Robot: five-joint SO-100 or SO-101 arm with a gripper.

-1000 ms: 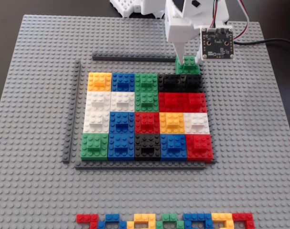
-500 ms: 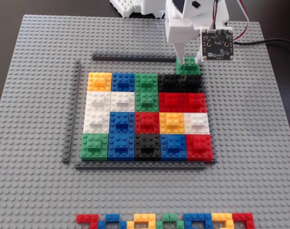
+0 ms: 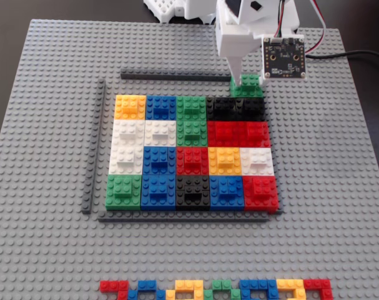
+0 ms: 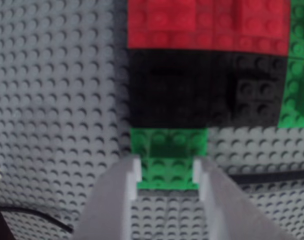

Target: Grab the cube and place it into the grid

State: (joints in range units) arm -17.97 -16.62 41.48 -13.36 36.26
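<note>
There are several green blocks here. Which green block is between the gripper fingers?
The cube, the lone green block just beyond the grid's black corner tiles in the fixed view. The gripper straddles it; the other green blocks sit inside the patchwork.

The white arm reaches down from the top edge of the fixed view, wrist camera board facing us. The gripper (image 4: 166, 172) points straight down, both fingers (image 4: 122, 192) pressed flat against the cube's (image 4: 168, 156) sides.
</note>
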